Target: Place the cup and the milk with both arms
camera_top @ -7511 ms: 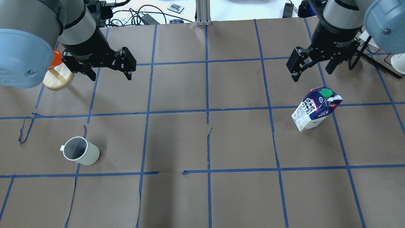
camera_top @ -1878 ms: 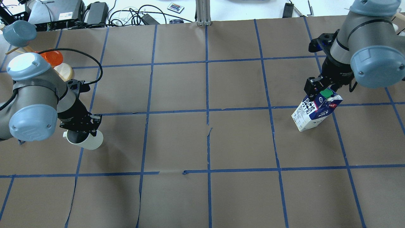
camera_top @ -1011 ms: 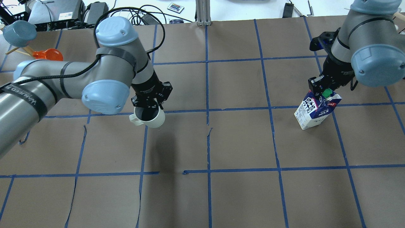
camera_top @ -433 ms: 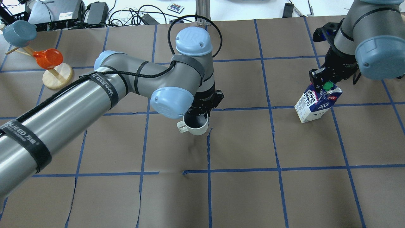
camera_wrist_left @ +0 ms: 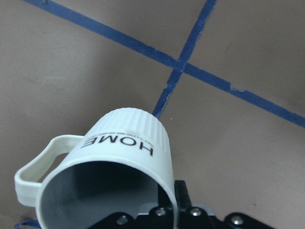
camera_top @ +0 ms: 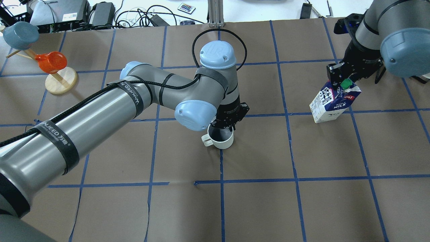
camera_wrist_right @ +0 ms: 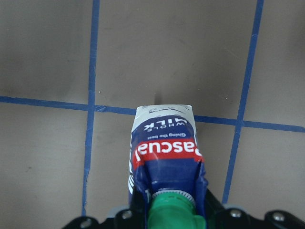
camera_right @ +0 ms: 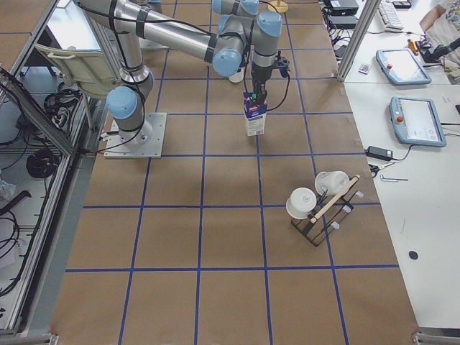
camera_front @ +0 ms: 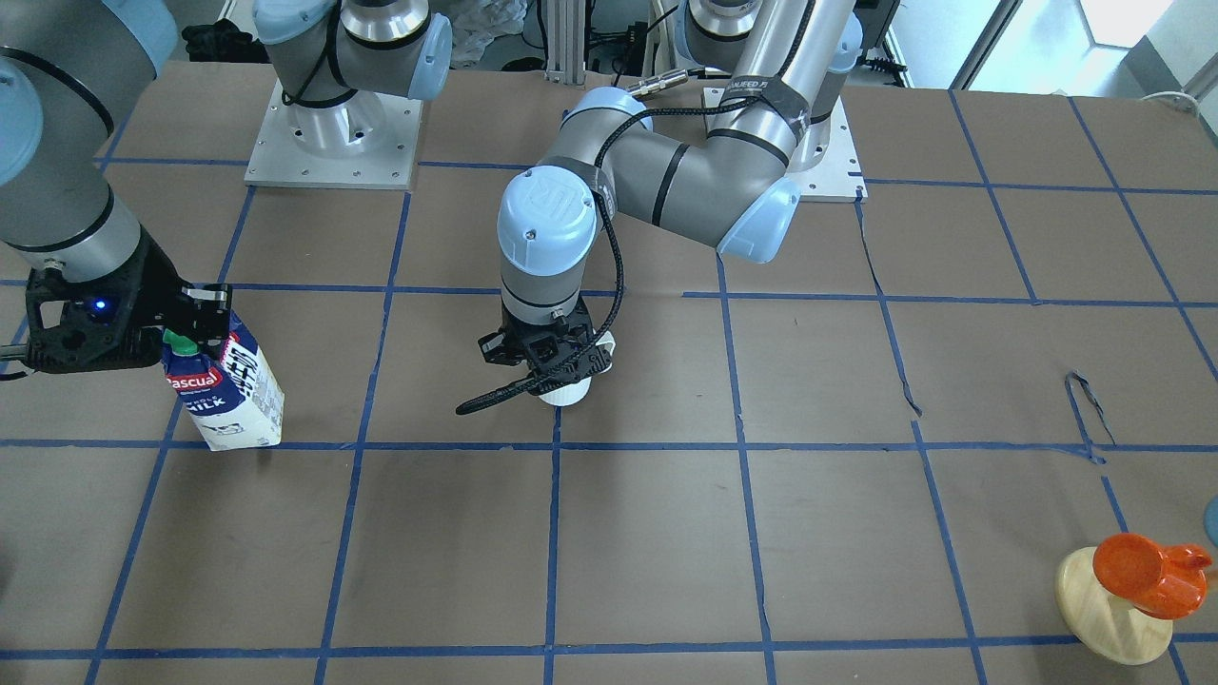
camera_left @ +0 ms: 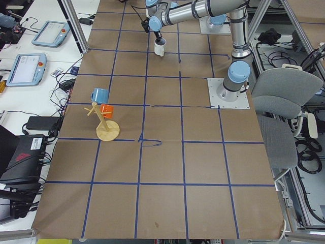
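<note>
My left gripper [camera_top: 225, 126] is shut on the rim of the white cup [camera_top: 221, 140], one finger inside it, near the tape crossing at the table's middle. The cup hangs upright with its handle toward the robot's left. The left wrist view shows its "HOME" lettering [camera_wrist_left: 119, 142]. The cup also shows in the front view [camera_front: 567, 391] under the gripper [camera_front: 557, 369]. My right gripper [camera_top: 340, 83] is shut on the gable top of the milk [camera_top: 330, 104], which tilts a little. It shows in the front view [camera_front: 228, 390] and the right wrist view [camera_wrist_right: 164, 143]. I cannot tell whether either touches the table.
A wooden stand [camera_top: 61, 84] with an orange cup [camera_top: 50, 62] and a blue cup [camera_top: 20, 33] stands at the far left. A second rack with white cups [camera_right: 316, 205] stands at the table's right end. Cables and devices [camera_top: 144, 15] lie beyond the far edge.
My left arm has carried the cup from the left side to the table's middle. My right gripper has shut on the milk and shifted it slightly left and away.
</note>
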Robot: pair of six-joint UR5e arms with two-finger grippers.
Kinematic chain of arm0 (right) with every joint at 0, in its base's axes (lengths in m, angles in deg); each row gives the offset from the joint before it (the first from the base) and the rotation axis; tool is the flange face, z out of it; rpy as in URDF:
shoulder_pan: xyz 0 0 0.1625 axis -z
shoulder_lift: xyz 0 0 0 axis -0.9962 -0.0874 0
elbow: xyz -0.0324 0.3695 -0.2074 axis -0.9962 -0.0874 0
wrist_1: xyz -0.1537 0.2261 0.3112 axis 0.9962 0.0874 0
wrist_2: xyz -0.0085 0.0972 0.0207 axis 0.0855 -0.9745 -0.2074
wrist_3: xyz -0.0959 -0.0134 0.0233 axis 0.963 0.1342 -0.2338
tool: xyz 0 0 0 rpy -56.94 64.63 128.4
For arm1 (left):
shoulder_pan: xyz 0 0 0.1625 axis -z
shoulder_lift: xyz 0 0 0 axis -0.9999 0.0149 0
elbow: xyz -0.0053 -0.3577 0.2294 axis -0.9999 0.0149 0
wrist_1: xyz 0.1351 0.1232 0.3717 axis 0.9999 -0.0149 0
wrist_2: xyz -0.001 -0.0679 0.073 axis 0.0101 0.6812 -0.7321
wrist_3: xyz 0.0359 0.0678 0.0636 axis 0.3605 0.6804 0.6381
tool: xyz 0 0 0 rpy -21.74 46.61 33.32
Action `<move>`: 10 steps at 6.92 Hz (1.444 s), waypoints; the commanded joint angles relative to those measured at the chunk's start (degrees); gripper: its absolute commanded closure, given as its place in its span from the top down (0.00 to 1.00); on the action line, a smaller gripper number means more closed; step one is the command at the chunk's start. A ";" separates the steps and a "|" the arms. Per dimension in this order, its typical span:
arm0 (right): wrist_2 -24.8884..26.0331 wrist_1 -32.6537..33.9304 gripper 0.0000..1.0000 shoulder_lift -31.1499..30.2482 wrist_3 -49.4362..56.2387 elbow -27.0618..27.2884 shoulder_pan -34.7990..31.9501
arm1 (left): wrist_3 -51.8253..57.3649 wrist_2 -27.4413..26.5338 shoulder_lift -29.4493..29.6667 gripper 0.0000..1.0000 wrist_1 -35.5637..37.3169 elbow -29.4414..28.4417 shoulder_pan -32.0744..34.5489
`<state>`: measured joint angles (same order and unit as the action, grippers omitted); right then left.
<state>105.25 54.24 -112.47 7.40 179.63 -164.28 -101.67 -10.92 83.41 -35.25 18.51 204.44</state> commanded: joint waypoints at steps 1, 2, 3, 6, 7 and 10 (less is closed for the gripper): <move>-1.08 -0.52 0.19 0.20 -6.61 -1.23 -4.09 | -0.01 0.96 0.73 0.99 0.68 -0.05 0.11; -1.08 -0.43 0.19 1.15 -10.22 -1.92 -6.20 | 0.07 -0.95 -0.14 1.00 0.42 -0.22 0.11; -1.08 -0.52 0.19 1.69 -13.21 -3.06 -7.88 | 0.59 -1.41 -1.37 1.00 -0.62 -1.71 -0.76; -4.32 -0.34 0.19 3.09 -20.87 -3.51 -12.71 | 12.67 -5.25 -7.86 1.00 -18.77 -11.54 -9.35; -4.33 0.18 0.19 3.71 -22.28 -3.51 -14.64 | 21.25 -6.24 -11.28 0.95 -21.78 -11.91 -12.60; -4.94 0.36 0.18 4.94 -26.25 -3.51 -18.34 | 35.80 -8.88 -20.17 0.94 -25.06 -7.30 -19.74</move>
<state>100.79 54.64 -107.76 -18.19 176.12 -181.38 -71.13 -19.35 66.58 -59.27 8.28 186.57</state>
